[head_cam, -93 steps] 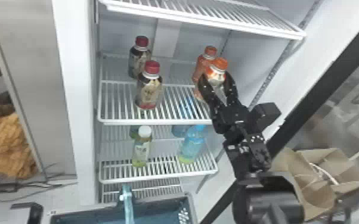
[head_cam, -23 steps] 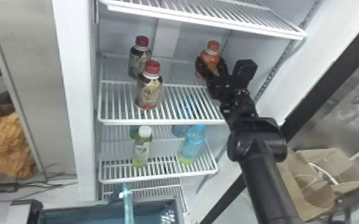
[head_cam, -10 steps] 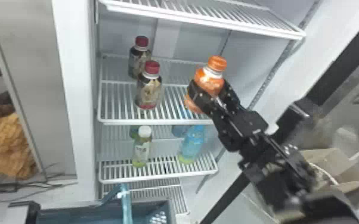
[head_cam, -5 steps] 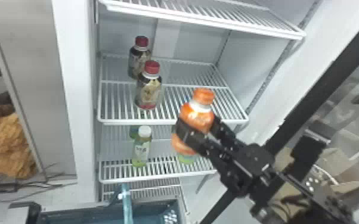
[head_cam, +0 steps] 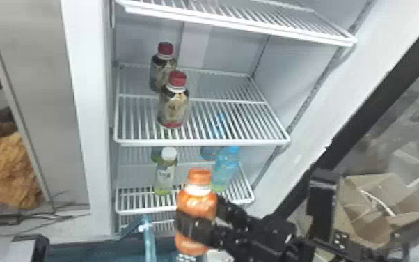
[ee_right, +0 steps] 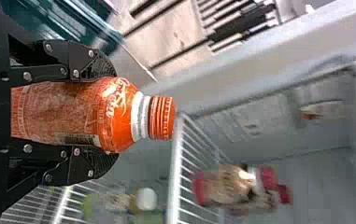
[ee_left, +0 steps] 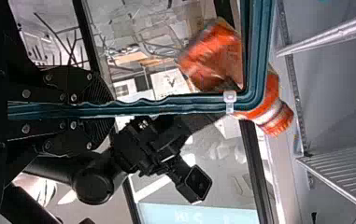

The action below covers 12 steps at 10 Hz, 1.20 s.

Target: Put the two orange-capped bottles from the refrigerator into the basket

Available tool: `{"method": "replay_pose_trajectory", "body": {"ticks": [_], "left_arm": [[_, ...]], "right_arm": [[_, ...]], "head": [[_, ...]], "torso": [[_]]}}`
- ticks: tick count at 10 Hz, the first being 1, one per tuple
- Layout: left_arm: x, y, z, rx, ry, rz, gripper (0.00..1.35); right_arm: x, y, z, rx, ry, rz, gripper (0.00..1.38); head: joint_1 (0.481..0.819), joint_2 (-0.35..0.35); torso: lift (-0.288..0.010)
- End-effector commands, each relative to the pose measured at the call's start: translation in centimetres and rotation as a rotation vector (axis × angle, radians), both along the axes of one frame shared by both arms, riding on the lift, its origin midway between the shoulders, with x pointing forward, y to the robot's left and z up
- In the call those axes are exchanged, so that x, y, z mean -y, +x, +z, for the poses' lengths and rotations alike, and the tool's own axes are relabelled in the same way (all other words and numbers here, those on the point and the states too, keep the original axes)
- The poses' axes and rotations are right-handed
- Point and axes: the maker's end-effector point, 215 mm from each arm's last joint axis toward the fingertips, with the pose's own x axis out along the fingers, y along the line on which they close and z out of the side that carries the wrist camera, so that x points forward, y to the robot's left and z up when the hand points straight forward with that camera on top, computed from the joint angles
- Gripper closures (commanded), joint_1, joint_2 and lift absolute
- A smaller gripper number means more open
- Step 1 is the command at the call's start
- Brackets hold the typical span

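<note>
The refrigerator [head_cam: 301, 68] is seen open in the head view, its middle shelf [head_cam: 202, 143] and lower shelf [head_cam: 149, 210] stocked with drinks. Well to the right, an open cardboard box [head_cam: 346, 202] is seen past the right arm. At the bottom edge the basket [head_cam: 90, 249] is partly cut off. One stretch of its teal rim is held in the left gripper [ee_left: 110, 109], as the left wrist view makes clear, the jaws narrow about it. By the right gripper [head_cam: 200, 216] an orange-capped bottle [head_cam: 196, 200] is gripped round the body, its cap left free above the jaws. In the head view the bottle is placed in front of the lower shelf, its base overlapping the basket; whether it is inside the rim cannot be told. In the left wrist view it is crossed by a corner of the rim, and in the right wrist view its body is plainly flanked by both jaws. On the middle shelf two red-capped bottles [head_cam: 174, 108] are stood one behind the other; below, a white-capped bottle [head_cam: 166, 174] and a blue bottle [head_cam: 227, 165] are set apart. Near the rim's corner a small white tie [ee_left: 230, 96] is fastened.
</note>
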Motion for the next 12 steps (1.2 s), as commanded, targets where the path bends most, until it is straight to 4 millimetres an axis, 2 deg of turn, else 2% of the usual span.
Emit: {"method": "replay_pose_trajectory", "body": {"ticks": [1, 5, 7, 10, 11, 12], "left_arm": [[0.0, 0.0, -0.1, 0.0, 0.003, -0.002, 1.2], [0.0, 0.0, -0.3, 0.002, 0.011, -0.003, 1.2], [0.0, 0.0, -0.3, 0.002, 0.011, -0.003, 1.2], [0.1, 0.0, -0.2, 0.002, 0.01, -0.002, 1.2], [0.1, 0.0, -0.2, 0.002, 0.01, -0.002, 1.2], [0.0, 0.1, -0.2, 0.003, 0.009, 0.0, 1.2]], "right_arm": [[-0.4, -1.3, -1.1, -0.071, 0.004, 0.022, 0.78], [-0.6, -6.6, -4.6, -0.316, -0.031, 0.093, 0.78], [-0.4, -7.5, -5.5, -0.373, -0.045, 0.098, 0.78], [-2.5, -8.1, -8.2, -0.471, 0.019, 0.172, 0.78], [-2.6, -7.6, -8.7, -0.466, 0.029, 0.171, 0.67], [-2.9, -7.6, -9.4, -0.483, 0.06, 0.184, 0.45]], "head": [[0.695, -0.35], [0.695, -0.35], [0.695, -0.35], [0.695, -0.35], [0.695, -0.35], [0.695, -0.35]], "torso": [[-0.04], [-0.04], [-0.04], [-0.04], [-0.04], [-0.04]]}}
